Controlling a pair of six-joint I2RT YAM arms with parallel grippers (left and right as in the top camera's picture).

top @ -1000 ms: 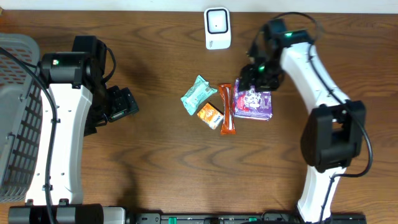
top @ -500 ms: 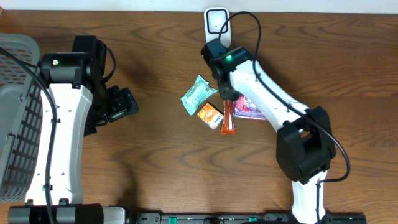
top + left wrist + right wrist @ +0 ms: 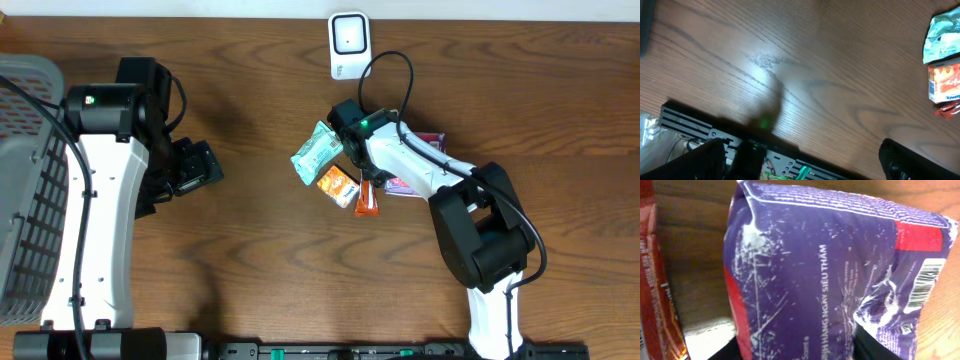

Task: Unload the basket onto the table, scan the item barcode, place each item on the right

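two arms on the table but only one matters for the next bit. the right gripper (image 3: 366, 172) sits in the middle of the overhead frame, right over the snack pile, at the left edge of the purple packet (image 3: 805, 270). in the right wrist view that packet fills nearly everything, its long side running left to right, and the barcode (image 3: 923, 282) is way out on the right end. so the code is off to one side of the jaws, not between them. can't honestly tell if those jaws are pinching the packet or just straddling it; only dark bits of finger show along the bottom edge. the scanner (image 3: 350, 45) is at top centre of the overhead frame, straight up the picture from the pile and near it, so my guess is the packet has to go that way with the barcode end turned to face it. the left gripper (image 3: 195, 168) is well apart on the left side, jaws spread wide, holding nothing. the orange-red bar (image 3: 366, 203) lies just beside the packet, so it could get dragged along.
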